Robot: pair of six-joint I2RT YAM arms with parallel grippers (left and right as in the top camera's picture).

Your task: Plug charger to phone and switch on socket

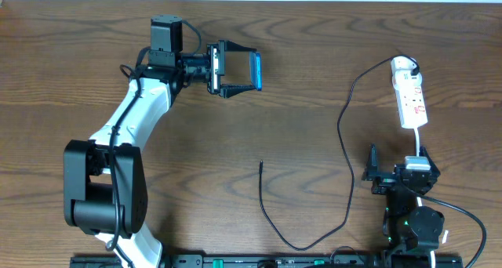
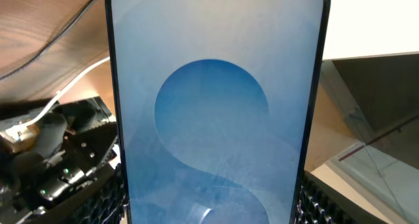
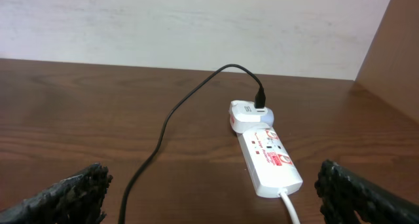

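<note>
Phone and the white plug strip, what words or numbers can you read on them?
"100" - top right corner of the phone screen, in the battery sign.
Red markings on the socket: too small to read.
Nothing else readable in any view.

The left arm (image 1: pixel 129 123) stretches toward the far side, the left claw (image 1: pixel 239 70) clamped on the phone (image 1: pixel 256 70). The right arm (image 1: pixel 414 221) sits folded at the near edge, the right claw (image 1: pixel 398 158) spread wide and empty.
</note>
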